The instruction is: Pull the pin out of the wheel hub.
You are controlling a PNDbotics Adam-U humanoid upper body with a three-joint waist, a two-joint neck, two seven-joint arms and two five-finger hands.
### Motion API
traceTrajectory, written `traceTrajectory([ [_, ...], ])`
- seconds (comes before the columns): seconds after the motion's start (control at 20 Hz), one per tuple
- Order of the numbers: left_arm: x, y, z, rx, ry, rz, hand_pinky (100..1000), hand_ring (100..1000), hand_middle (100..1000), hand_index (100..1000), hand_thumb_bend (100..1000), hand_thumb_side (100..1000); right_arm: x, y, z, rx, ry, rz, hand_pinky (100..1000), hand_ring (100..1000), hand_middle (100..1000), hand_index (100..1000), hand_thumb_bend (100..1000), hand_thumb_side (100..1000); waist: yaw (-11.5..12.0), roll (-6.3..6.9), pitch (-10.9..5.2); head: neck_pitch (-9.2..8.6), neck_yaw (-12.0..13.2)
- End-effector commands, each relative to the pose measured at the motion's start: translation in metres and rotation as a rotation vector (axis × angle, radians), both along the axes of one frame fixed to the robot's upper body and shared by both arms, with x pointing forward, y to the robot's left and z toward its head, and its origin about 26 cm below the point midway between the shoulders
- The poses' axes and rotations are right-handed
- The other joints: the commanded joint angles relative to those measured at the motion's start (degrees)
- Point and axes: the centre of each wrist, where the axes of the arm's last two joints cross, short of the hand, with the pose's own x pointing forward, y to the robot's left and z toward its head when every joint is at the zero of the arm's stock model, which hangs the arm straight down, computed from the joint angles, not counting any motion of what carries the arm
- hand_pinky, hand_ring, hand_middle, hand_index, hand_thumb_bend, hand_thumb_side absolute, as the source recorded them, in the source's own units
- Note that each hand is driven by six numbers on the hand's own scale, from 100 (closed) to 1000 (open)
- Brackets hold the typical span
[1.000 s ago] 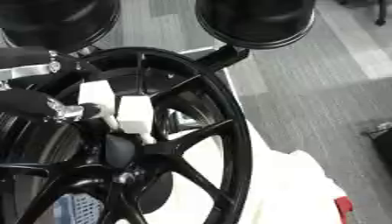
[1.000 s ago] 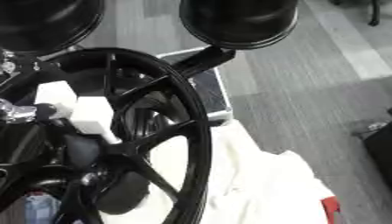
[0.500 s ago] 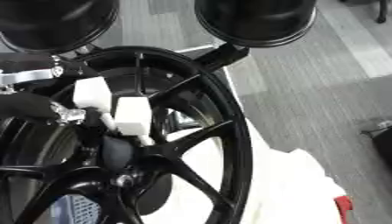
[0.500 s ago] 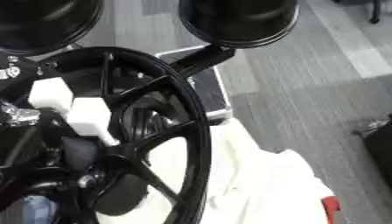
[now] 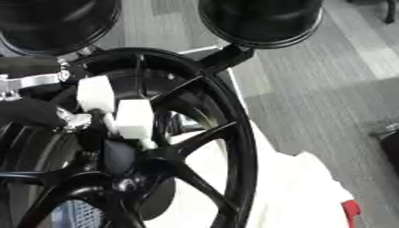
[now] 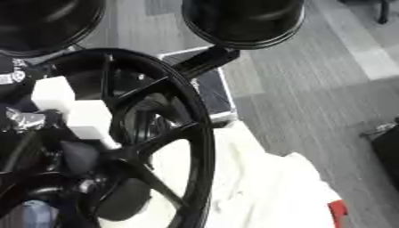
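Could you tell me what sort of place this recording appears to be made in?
Probably a workshop or robotics lab. A black car wheel lies face up over a white cloth, the floor is grey carpet-like, and the robot's left hand, with dark and metallic fingers, works at the hub.

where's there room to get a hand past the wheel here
Free: the grey floor right of the wheel rim, and the white cloth at its lower right. Crowded: the hub, where the left hand sits among the spokes, and the top, under two black cylinders.
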Motion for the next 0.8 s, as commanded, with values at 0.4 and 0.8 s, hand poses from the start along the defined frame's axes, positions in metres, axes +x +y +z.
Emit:
traceTrajectory([
  [0.4, -0.009, 0.003, 0.018, -0.198, -0.14, 0.006, 662, 514, 299, 581, 100, 266, -0.002, 0.0, 0.007, -0.004, -0.019, -0.007, 768, 585, 515, 688, 100, 598, 0.17, -0.28, -0.84, -0.81, -0.19],
  [0.8, -0.016, 0.012, 0.034, -0.473, -0.283, 0.013, 594, 447, 207, 492, 100, 295, -0.002, 0.0, 0.006, -0.005, -0.019, -0.011, 770, 586, 516, 689, 100, 596, 0.5, -0.66, -0.9, -0.66, -0.41],
])
